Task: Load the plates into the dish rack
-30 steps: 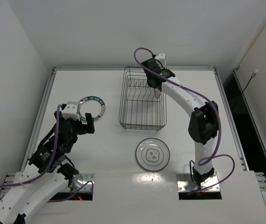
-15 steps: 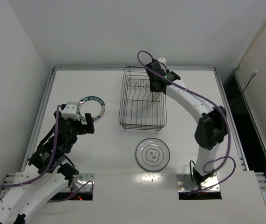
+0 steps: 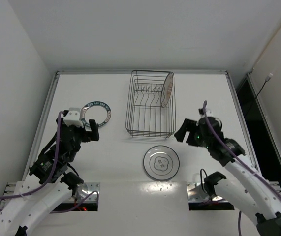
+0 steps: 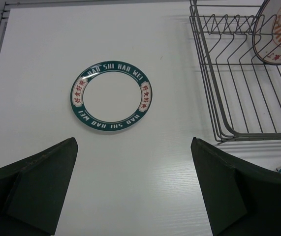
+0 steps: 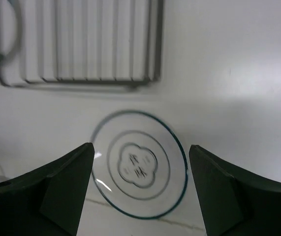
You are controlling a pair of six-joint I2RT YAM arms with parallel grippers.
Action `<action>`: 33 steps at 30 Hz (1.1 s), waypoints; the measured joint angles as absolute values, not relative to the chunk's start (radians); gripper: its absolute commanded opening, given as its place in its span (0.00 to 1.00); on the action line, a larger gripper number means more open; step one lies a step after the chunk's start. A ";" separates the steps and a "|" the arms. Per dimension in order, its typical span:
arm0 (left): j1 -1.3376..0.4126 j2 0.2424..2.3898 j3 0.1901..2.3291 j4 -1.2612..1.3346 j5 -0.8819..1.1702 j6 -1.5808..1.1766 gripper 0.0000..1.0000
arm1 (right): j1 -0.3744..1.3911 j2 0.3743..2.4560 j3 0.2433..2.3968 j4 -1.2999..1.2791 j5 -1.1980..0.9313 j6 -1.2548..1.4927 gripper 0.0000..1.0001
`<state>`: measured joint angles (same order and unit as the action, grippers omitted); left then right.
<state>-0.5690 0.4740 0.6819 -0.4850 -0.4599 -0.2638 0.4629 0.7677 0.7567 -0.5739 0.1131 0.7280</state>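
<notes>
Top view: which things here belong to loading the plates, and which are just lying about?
Part of the job:
dish rack
sunburst plate, leaning inside the rack
blue-rimmed plate, flat on the table, left of the rack
grey-rimmed plate, flat in front of the rack

Just there:
table; nothing else loose shows

Bright even light; rt wrist view blurred, others sharp.
</notes>
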 measured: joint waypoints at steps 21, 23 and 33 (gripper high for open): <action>-0.569 0.464 0.682 -0.485 -0.460 -0.264 1.00 | 0.310 0.838 0.093 -0.209 -0.345 1.138 0.13; -0.569 0.464 0.682 -0.485 -0.460 -0.264 1.00 | 0.310 0.860 0.083 -0.212 -0.342 1.145 0.01; -0.569 0.464 0.682 -0.485 -0.460 -0.264 1.00 | 0.369 0.810 0.212 -0.395 -0.319 0.964 0.00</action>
<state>-0.5694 0.4644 0.6823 -0.4850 -0.4603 -0.2642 0.3691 0.8104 0.2115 -0.3950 -0.3187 0.9642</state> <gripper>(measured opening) 0.996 0.054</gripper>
